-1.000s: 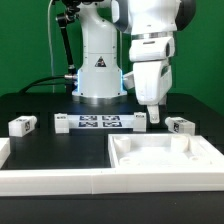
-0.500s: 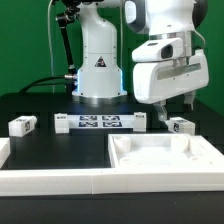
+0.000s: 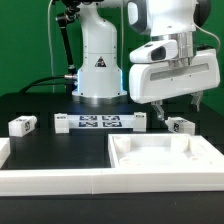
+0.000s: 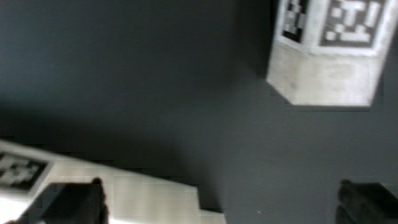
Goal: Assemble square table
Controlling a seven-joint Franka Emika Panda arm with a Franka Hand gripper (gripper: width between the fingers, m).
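The white square tabletop (image 3: 165,160) lies rim-up at the front on the exterior view's right. One white tagged leg (image 3: 180,125) lies just behind it, and another leg (image 3: 22,125) lies far to the exterior view's left. My gripper (image 3: 178,108) hangs open above the table, over the leg on the exterior view's right, and holds nothing. In the wrist view a tagged leg (image 4: 334,50) shows well apart from my open gripper (image 4: 221,205). Another white tagged piece (image 4: 125,195) reaches in beside one dark finger (image 4: 71,205).
The marker board (image 3: 97,123) lies in front of the robot base (image 3: 98,70), with a small white block (image 3: 140,120) at its end. A long white L-shaped wall (image 3: 55,178) runs along the front and the exterior view's left edge.
The hand has turned about its upright axis, so its broad side and both spread fingers now face the exterior camera. It has also drifted slightly towards the exterior view's right. The jaws stayed open.
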